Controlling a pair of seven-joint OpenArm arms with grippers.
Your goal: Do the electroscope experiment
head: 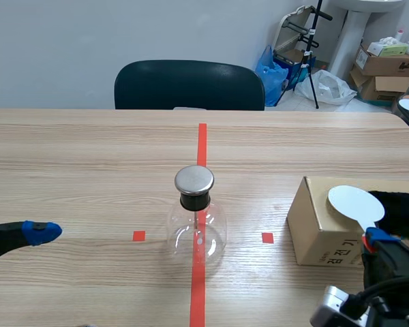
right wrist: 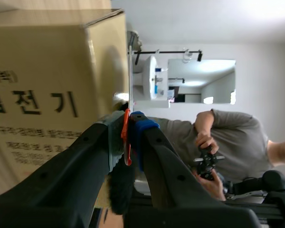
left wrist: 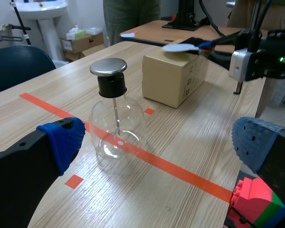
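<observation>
Electroscope (head: 196, 228), a clear glass flask with a black stopper and a flat metal cap (head: 194, 179), is standing upright at the middle of the table (head: 88, 157), right on the long tape line (head: 198, 293). A thin rod is hanging down inside it from the stopper. Box (head: 317, 228) of brown cardboard is sitting to the right of it, apart from the glass, with printed lettering facing the robot. The right gripper (head: 376, 240) is hanging low by the box's near right corner, its fingers pinching the thin orange handle (right wrist: 126, 142) of a paddle. The paddle's white disc (head: 355, 203) is lying flat over the box's top; whether it is touching the top cannot be told. Something black and fuzzy (head: 403, 211) is showing just beside the disc. The left gripper (left wrist: 156, 142) is sitting low at the table's left, well apart from the electroscope, with its fingers spread wide and its blue pads (left wrist: 61, 140) gripping nothing; the flask is standing ahead of it, between the two fingers. A dark chair (head: 189, 85) is standing at the table's far edge.
</observation>
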